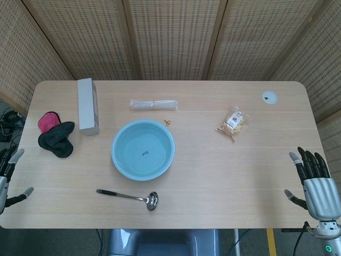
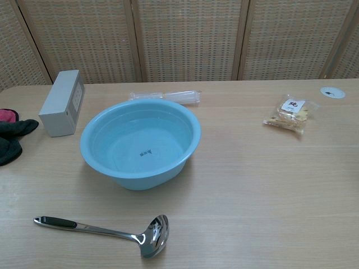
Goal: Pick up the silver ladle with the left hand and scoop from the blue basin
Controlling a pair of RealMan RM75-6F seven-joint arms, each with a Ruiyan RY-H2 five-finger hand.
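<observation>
- My left hand (image 1: 7, 176) sits at the near left edge of the table (image 1: 256, 176), fingers spread, holding nothing; it is only partly in frame.
- My right hand (image 1: 314, 184) is off the near right corner, fingers apart, released too.
- The silver ladle (image 1: 130, 196) lies flat near the front edge, dark handle pointing left, bowl to the right, well apart from both hands.
- Just beyond it stands the blue basin (image 1: 143, 149), mid-table.
- Farther left: a black cloth (image 1: 57, 140) with a pink item (image 1: 48, 121) and a grey box (image 1: 88, 105).
- Far side: a clear packet (image 1: 153, 104); right, a snack bag (image 1: 233, 124).
</observation>
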